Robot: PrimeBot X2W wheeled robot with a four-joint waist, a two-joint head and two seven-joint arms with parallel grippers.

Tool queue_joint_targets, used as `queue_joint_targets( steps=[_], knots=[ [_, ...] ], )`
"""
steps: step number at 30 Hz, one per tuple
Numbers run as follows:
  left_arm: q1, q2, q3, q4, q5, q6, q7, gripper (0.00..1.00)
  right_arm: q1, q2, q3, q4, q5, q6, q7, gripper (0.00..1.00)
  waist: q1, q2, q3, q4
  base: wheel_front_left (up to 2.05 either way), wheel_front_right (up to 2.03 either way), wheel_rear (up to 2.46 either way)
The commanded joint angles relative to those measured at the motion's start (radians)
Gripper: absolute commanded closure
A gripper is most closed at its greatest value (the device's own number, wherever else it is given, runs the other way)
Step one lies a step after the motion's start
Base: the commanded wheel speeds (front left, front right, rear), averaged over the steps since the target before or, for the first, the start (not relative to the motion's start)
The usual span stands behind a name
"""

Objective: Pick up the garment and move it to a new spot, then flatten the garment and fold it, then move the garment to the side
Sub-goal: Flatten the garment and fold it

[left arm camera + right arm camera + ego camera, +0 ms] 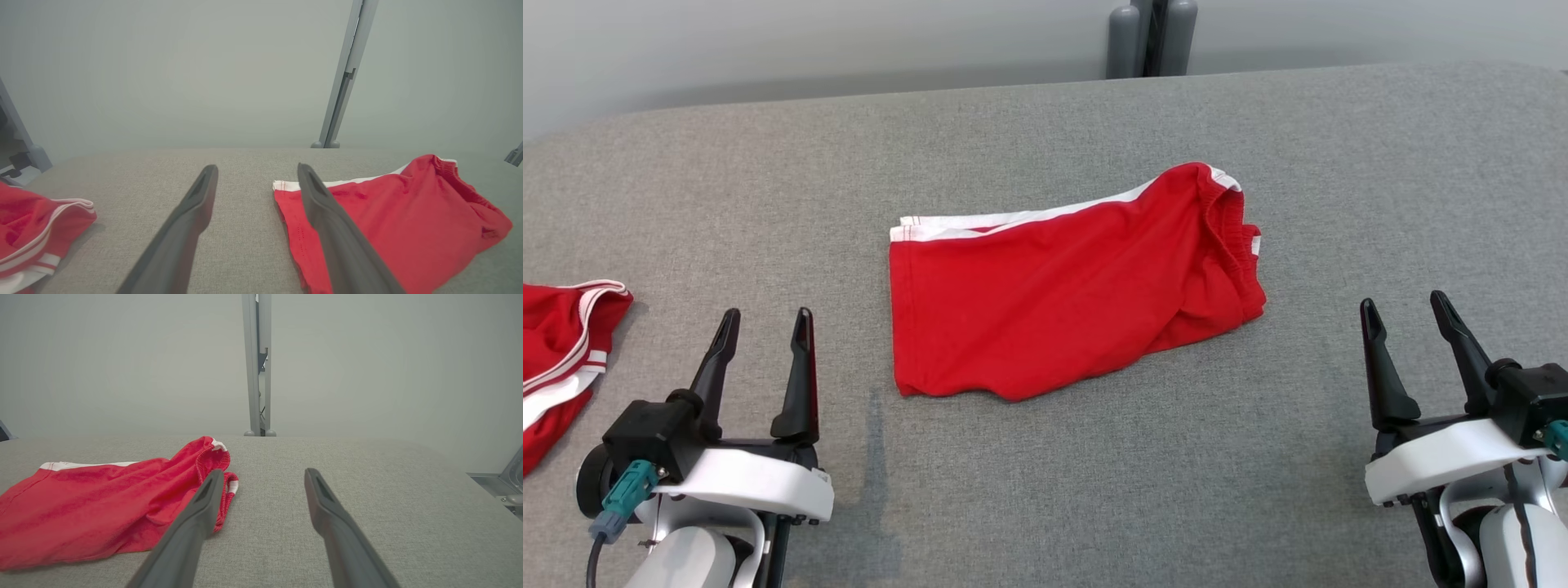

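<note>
garment: folded red shorts, centre of table, waistband right | left gripper: near left, fingers spread, empty | right gripper: near right, fingers spread, empty | both stand clear, but folding is not finished, the waistband end still rumpled; the move aside, perhaps toward the second red garment far left, remains

The left arm and right arm sit low, jaws parted.
</note>
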Motion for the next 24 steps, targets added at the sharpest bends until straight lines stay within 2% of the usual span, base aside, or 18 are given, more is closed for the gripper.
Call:
queue_joint_targets(
  steps=[1, 5, 10, 20, 24],
  knots=[
    [0.002, 0.005, 0.002, -0.004, -0.002, 0.004, -0.003, 0.0, 0.0, -0.005, -0.003, -0.005, -0.008, -0.001, 0.004, 0.0, 0.0, -0.0001, 0.002, 0.0, 0.0, 0.0, 0.0],
    [-0.016, 0.003, -0.001, -0.01, -0.002, 0.004, 0.001, 0.0, -0.049, -0.005, 0.007, 0.012, -0.011, -0.001, 0.017, 0.0, 0.0, -0.0001, 0.021, 0.001, 0.0, 0.0, 0.0],
    [-0.048, -0.007, -0.019, -0.008, 0.007, -0.013, 0.005, 0.0, -0.151, -0.005, 0.043, 0.102, 0.005, -0.001, 0.029, 0.0, 0.0, -0.0001, 0.058, 0.023, 0.0, 0.0, 0.0],
    [-0.121, -0.048, -0.052, 0.025, 0.017, -0.05, -0.004, 0.0, -0.335, -0.006, 0.104, 0.417, 0.08, -0.001, -0.018, 0.0, 0.0, -0.0001, 0.134, 0.075, 0.0, 0.0, 0.0],
    [-0.143, -0.057, -0.057, 0.05, 0.02, -0.068, -0.01, 0.0, -0.387, -0.005, 0.118, 0.543, 0.151, -0.001, -0.048, 0.0, 0.0, -0.0001, 0.149, 0.081, 0.0, 0.0, 0.0]
  ],
)
